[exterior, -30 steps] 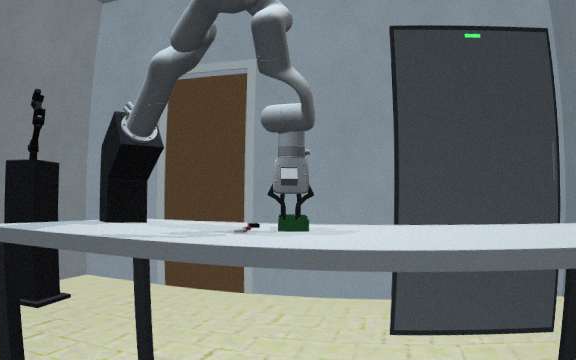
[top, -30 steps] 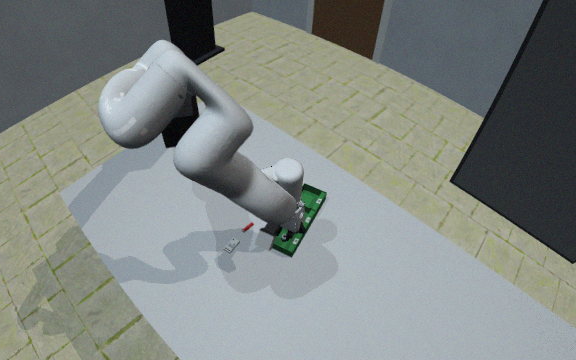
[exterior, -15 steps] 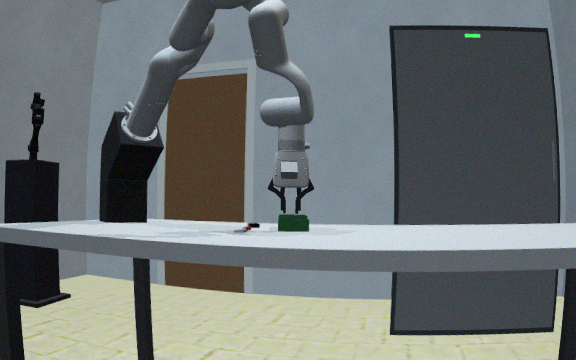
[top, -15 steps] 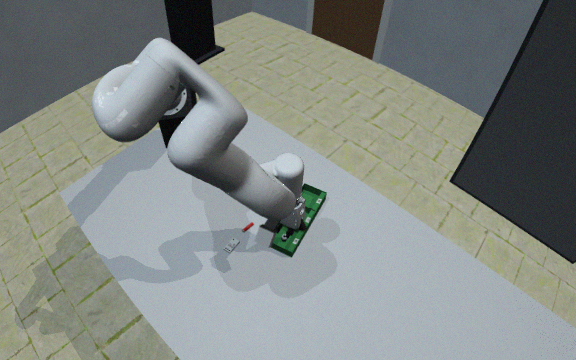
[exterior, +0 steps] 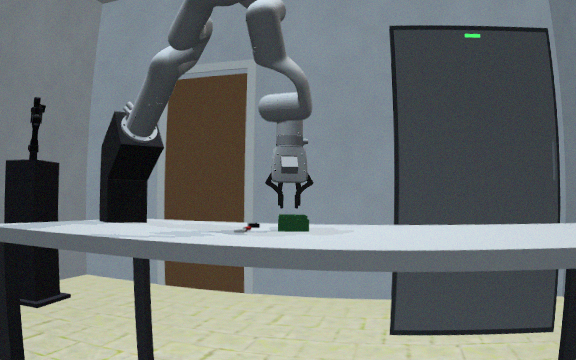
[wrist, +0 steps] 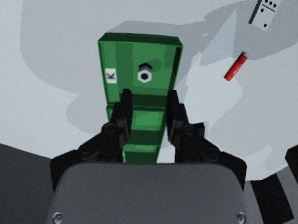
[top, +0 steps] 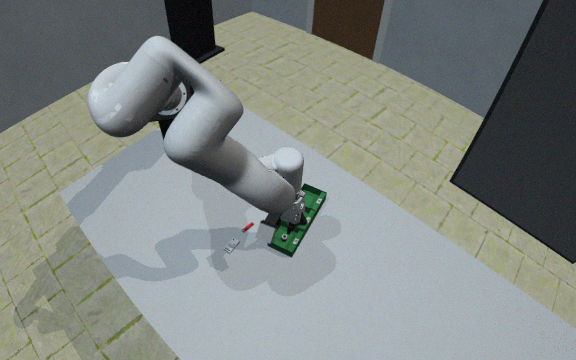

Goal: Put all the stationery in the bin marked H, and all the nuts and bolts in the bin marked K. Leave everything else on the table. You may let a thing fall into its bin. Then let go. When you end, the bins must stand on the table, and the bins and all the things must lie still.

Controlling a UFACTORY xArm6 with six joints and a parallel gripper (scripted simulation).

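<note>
Three joined green bins (top: pixel 298 227) stand in the middle of the table; they also show in the side view (exterior: pixel 293 223) and in the wrist view (wrist: pixel 140 76). A grey nut (wrist: pixel 144 75) lies in the far compartment of the wrist view, beside a white label (wrist: pixel 111 76) that looks like a K. My gripper (exterior: pixel 288 202) hangs a little above the bins, open and empty; in the wrist view its fingers straddle the bins' middle. A red stick-shaped item (top: pixel 248 226) lies on the table left of the bins and also shows in the wrist view (wrist: pixel 236 67).
A white domino (top: pixel 231 245) lies on the table near the red item; it also shows in the wrist view (wrist: pixel 266 4). The arm's base stands at the table's far left. A dark cabinet stands off the table to the right.
</note>
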